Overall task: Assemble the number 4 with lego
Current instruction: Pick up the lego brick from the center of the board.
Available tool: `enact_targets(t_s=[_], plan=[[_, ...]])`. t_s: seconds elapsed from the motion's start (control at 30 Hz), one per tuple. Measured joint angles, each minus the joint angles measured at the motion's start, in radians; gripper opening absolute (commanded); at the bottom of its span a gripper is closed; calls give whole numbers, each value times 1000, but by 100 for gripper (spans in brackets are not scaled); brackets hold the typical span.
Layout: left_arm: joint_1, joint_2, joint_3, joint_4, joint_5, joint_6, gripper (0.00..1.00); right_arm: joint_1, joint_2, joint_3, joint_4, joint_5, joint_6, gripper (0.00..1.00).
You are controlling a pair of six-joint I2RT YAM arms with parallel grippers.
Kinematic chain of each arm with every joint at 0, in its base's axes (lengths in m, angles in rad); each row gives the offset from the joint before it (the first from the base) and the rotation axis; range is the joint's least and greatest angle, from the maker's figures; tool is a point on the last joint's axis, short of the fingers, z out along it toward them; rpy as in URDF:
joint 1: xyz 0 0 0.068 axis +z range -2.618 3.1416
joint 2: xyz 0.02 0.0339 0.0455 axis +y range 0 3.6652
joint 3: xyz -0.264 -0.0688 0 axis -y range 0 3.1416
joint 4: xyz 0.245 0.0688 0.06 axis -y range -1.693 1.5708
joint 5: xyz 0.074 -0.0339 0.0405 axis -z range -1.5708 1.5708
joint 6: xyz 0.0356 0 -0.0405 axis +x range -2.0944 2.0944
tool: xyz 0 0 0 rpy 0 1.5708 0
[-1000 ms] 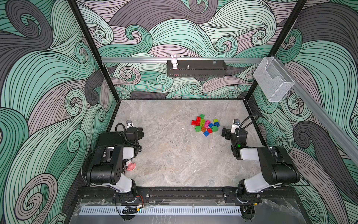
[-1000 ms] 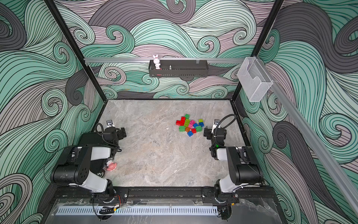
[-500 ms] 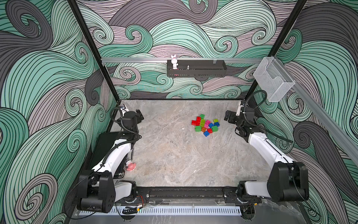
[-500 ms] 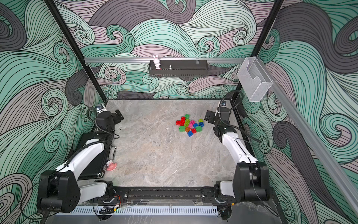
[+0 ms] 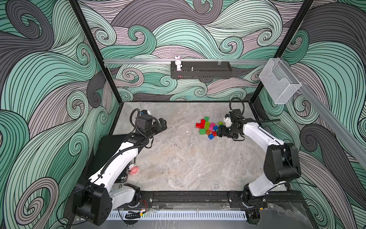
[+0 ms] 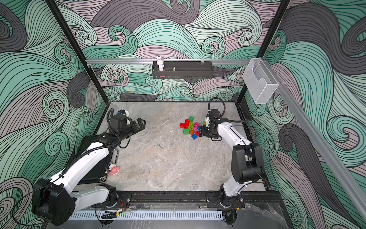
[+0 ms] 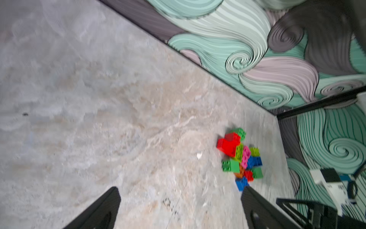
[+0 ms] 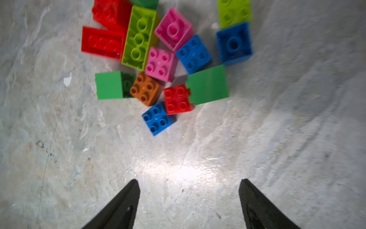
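The right gripper [image 8: 188, 181] hangs low over the table [image 8: 297, 138], jaws apart and empty, pointed at the lego [image 8: 160, 64] heaped just ahead, a loose cluster on the table's right side. The blue brick [image 8: 157, 119] lies nearest, studs up, touching a red brick [image 8: 178, 99]. I'd take that one first: square the jaws to its flat sides and come straight down so the neighbours don't scatter. The left gripper [image 7: 181, 189] hovers well apart, wide open and holding nothing.

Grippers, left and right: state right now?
Left gripper: jaws open, holding nothing.
Right gripper: jaws open, holding nothing, short of the lego bricks.
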Motion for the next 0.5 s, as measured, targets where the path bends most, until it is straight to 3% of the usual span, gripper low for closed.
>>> enact_targets(t_s=[0.5], plan=[[0,34,-25,-65,97,-11,99,103,273,161,-26,-36,-18,80]])
